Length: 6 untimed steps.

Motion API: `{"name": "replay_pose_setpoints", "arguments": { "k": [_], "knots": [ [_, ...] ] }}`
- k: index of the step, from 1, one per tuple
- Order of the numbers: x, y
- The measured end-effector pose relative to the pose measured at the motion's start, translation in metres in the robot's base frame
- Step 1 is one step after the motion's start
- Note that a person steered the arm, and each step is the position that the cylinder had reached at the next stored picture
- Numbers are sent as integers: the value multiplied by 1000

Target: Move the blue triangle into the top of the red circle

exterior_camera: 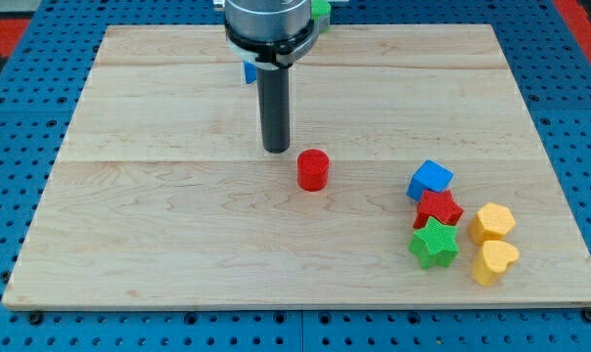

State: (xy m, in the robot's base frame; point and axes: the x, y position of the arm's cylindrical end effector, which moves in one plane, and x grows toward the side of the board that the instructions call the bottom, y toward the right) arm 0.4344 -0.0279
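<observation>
Rod's tip sits on the board, bare, nothing held, just up-left of red circle. Blue triangle mostly hidden behind arm, toward view's top, apart from tip.

my arm ends in a smooth, straight, dark grey rod with a flat, round tip. above it, at the top centre of the frame, sits a wider, rounded, glossy black-and-grey collar.
</observation>
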Motion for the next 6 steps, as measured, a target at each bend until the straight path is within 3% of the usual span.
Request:
{"name": "replay_pose_setpoints", "arguments": {
  "k": [1,2,4,5,6],
  "knots": [
    [40,77],
    [40,91],
    [-63,-72],
    [-122,-127],
    [-160,-62]
  ]
}}
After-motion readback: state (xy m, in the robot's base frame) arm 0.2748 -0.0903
